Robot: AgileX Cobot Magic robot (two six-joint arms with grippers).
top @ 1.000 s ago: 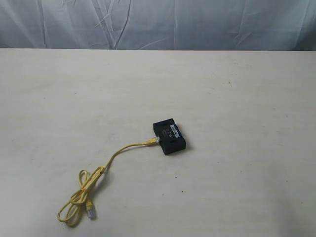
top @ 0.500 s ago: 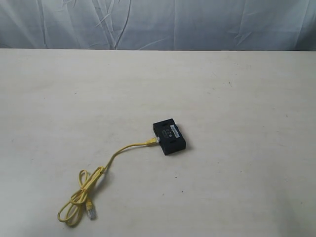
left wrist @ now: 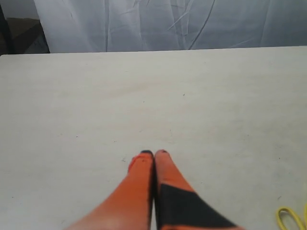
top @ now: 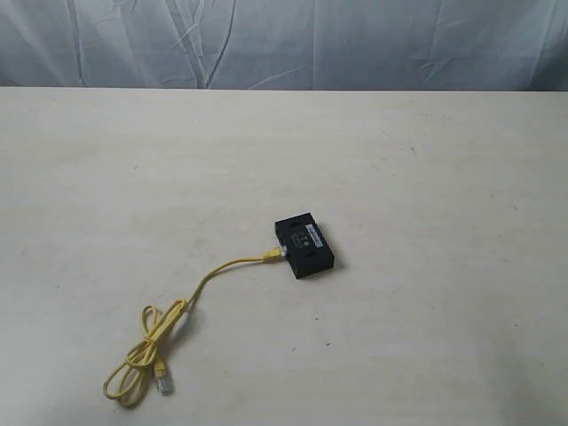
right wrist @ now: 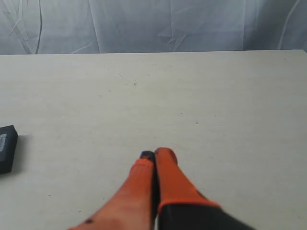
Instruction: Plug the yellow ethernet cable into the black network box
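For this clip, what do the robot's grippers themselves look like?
The left gripper has two long orange fingers tapering to small dark tips, one with a black panel near its base. The right gripper looks alike: orange, tapered, one dark tip visible, black lower down. No arm links show.

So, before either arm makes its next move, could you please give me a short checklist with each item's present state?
1. Yellow ethernet cable end meets the black network box on its side: ok.
2. Plug fully latched in the port: cannot tell, too small.
3. Box lying flat on the table: ok.
4. Left claw shut, holding nothing: ok.
5. Right claw shut, holding nothing, clear of the box: ok.
6. Free plug loose on the table beside the cable's loop: ok.
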